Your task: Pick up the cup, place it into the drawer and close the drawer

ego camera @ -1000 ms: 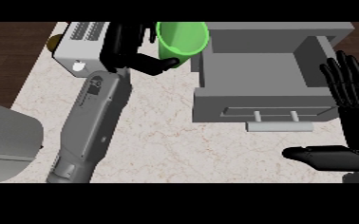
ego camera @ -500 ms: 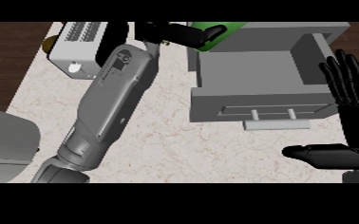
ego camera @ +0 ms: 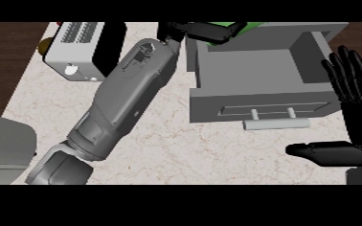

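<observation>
- Right now the left hand (ego camera: 201, 30) is holding the green cup (ego camera: 239, 27) at the far edge of the surface (ego camera: 163, 143), its black fingers curling round the cup and hiding most of it.
- The cup is hanging just behind the back left corner of the drawer (ego camera: 262, 109), off the surface and not yet over the drawer's inside.
- The drawer is standing pulled out, its grey floor is showing bare, and its handle (ego camera: 276, 123) is facing the robot.
- The right hand (ego camera: 345, 79) is resting at the view's right edge beside the drawer, with its fingers straight and pointing up and its thumb lying apart lower down; it is holding nothing.
- A white slotted appliance (ego camera: 74, 45) is sitting to the left of the outstretched left forearm, well apart from the drawer.
- Judging by how things lie, the pick-up is looking done and the carry is nearing its end.
- What is waiting to be done, as far as I can judge:
  - bringing the cup over the open compartment,
  - lowering and releasing it inside,
  - pushing the drawer front shut.
</observation>
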Motion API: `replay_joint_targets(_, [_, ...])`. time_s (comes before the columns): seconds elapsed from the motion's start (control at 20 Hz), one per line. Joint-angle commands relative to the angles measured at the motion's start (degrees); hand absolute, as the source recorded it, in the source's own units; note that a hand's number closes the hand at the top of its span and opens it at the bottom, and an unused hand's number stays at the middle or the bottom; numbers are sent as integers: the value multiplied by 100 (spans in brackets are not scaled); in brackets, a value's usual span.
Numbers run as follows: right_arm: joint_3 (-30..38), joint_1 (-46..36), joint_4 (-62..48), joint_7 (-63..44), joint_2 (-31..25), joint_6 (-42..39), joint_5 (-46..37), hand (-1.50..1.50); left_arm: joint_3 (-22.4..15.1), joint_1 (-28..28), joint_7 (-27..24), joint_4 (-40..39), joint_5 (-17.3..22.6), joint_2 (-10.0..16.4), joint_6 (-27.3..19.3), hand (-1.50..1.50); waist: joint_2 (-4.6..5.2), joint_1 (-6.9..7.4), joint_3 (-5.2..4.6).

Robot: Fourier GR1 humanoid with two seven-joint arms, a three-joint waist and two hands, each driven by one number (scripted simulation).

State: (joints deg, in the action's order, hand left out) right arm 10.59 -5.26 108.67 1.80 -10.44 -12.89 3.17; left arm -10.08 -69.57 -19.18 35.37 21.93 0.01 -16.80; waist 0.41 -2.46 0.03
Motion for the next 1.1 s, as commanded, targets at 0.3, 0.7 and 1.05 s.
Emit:
replay_joint_targets(0.3, [12, -197, -151, 65, -46, -28, -28, -150, -1115, -286, -172, -884, 919, -1, -432, 150, 40, -152, 4])
replay_joint_targets(0.7, [-82, -274, -89, -113, -11, -82, 68, -150, -2057, -394, 146, -1102, 1036, -1, -539, -150, 63, -289, 3])
replay_joint_targets(1.05, [39, -292, -197, 93, -92, -194, 174, -150, -3000, 31, 465, -862, 1069, -1, -1085, -150, 60, -298, 5])
